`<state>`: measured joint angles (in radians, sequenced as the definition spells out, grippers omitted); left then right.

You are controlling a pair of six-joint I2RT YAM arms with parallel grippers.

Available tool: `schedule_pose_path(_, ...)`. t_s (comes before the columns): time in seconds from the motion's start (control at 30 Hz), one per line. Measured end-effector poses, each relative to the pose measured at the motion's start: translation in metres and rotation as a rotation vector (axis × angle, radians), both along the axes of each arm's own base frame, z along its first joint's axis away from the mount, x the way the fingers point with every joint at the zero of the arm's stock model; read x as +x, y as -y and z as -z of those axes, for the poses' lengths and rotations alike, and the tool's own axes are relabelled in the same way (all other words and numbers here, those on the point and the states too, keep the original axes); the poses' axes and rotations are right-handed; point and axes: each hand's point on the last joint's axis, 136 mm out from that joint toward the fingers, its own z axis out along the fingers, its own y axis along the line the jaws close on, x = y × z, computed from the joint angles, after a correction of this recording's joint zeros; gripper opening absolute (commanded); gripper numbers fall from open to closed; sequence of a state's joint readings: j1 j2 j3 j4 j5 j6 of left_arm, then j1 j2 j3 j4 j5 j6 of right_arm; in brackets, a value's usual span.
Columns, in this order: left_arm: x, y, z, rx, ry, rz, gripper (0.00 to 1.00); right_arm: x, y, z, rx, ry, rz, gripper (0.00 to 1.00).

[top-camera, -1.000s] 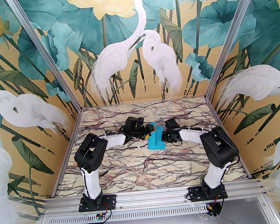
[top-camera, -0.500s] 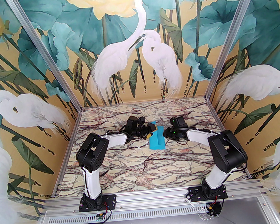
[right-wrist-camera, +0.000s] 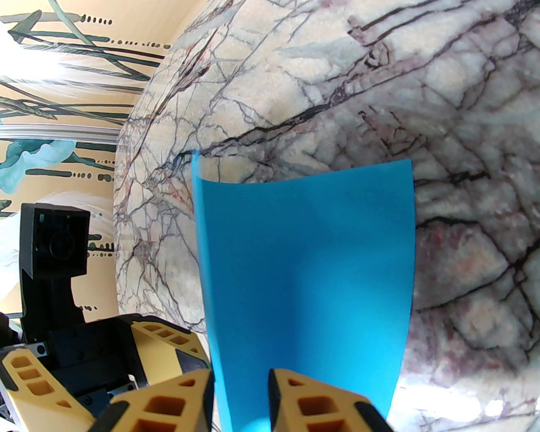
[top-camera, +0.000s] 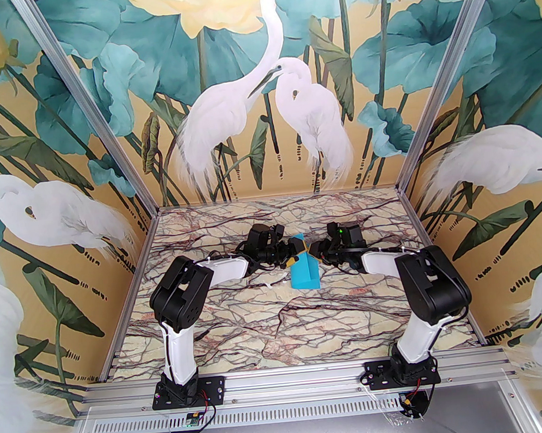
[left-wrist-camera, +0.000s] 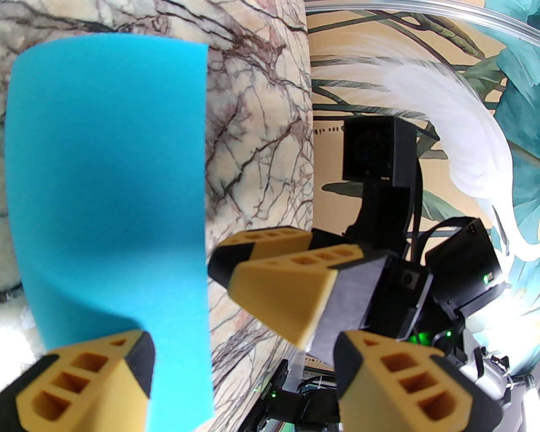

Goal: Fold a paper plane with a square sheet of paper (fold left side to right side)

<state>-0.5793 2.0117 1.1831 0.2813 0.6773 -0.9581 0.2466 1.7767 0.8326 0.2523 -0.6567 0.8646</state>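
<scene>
- Between the tips of your right gripper [right-wrist-camera: 239, 384], seen from its own wrist, a raised part of the square sheet of paper [right-wrist-camera: 303, 261] is showing through a narrow gap. The jaws are standing slightly parted, wider than thin paper needs, so they are not pinching it.
- Just beside it, your left gripper [left-wrist-camera: 244, 352] is hanging spread wide, one finger [left-wrist-camera: 105, 379] sitting in front of the sheet's near edge, with nothing clamped.
- The two grippers are meeting almost tip to tip over the far end of the sheet, near the middle of the marble table [top-camera: 261, 324].
- The sheet is lying partly flat on the table, with part of it standing up and curling.
- I am judging the left-to-right fold as under way, not done. The flap is not lying down on the other half and no pressed crease is showing.
- The wrist views are blurring close up, so I cannot tell whether any pad is touching the paper.
- Flattening that crease, the nose folds and the wings are all waiting, and no dart shape is appearing yet.
- The painted heron walls [top-camera: 61, 191] are standing well apart from the work.
- The real crowding is coming from the grippers themselves, each sitting in the other's path. You are likely needing to clear one before the other sweeps the flap down.
</scene>
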Motion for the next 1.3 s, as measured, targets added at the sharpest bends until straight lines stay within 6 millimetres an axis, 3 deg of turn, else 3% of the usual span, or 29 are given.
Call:
schedule_pose_path(0.33, -0.004, 0.003, 0.003, -0.001, -0.009, 0.014, 0.75, -0.003, -0.006, 0.011, 0.03, -0.037, -0.036, 0.22)
schedule_pose_path(0.53, -0.004, 0.003, 0.006, 0.002, -0.014, 0.015, 0.75, -0.003, -0.007, 0.011, 0.036, -0.041, -0.034, 0.0)
schedule_pose_path(0.73, -0.003, 0.001, 0.008, 0.035, -0.014, 0.017, 0.83, -0.001, -0.003, 0.011, 0.034, -0.038, -0.027, 0.0)
schedule_pose_path(0.9, -0.002, -0.012, 0.009, 0.098, -0.008, -0.003, 0.91, 0.004, 0.007, 0.011, 0.03, -0.035, -0.006, 0.0)
schedule_pose_path(1.1, 0.007, -0.029, 0.012, 0.177, 0.001, -0.038, 0.82, 0.004, 0.015, 0.014, 0.018, -0.042, 0.005, 0.0)
schedule_pose_path(1.3, 0.006, -0.032, 0.019, 0.22, -0.003, -0.027, 0.72, 0.003, 0.018, 0.014, 0.009, -0.043, 0.001, 0.0)
